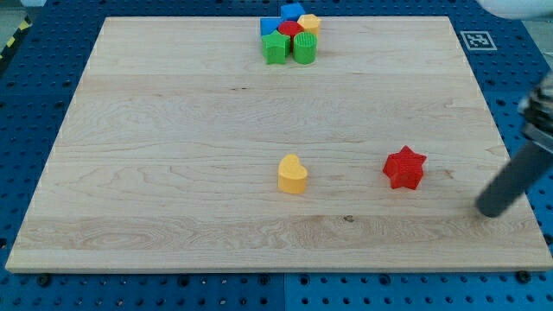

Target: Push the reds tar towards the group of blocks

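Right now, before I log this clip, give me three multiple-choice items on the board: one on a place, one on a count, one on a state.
1. Where is my tip relative to the red star?
A. at the view's right of it, slightly lower
B. at the view's left of it
C. above it, near the group

2. How many blocks lie apart from the group of blocks at the view's top?
A. one
B. two
C. four

3. Is my tip touching the red star?
A. yes, pressed against it
B. no, bare board lies between them
C. it rests on top of it

Answers: 1 A, the rod ends near the board's right edge past the star. 2 B, only the red star and the yellow heart sit alone. 3 B, a gap of wood shows.
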Robot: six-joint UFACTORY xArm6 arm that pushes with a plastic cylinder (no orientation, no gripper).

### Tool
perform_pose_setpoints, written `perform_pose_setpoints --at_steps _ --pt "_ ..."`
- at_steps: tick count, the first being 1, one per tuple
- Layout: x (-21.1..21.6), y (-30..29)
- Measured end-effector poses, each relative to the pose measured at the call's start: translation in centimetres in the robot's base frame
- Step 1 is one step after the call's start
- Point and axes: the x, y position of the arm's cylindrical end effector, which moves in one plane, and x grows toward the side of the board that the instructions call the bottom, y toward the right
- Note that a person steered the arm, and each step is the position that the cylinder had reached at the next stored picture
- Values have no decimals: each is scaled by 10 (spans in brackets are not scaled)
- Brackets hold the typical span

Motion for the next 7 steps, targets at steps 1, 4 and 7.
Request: perform_pose_setpoints --at_steps 1,4,7 --pt "-16 -24" --pt "-53 -105" --pt "-85 -193"
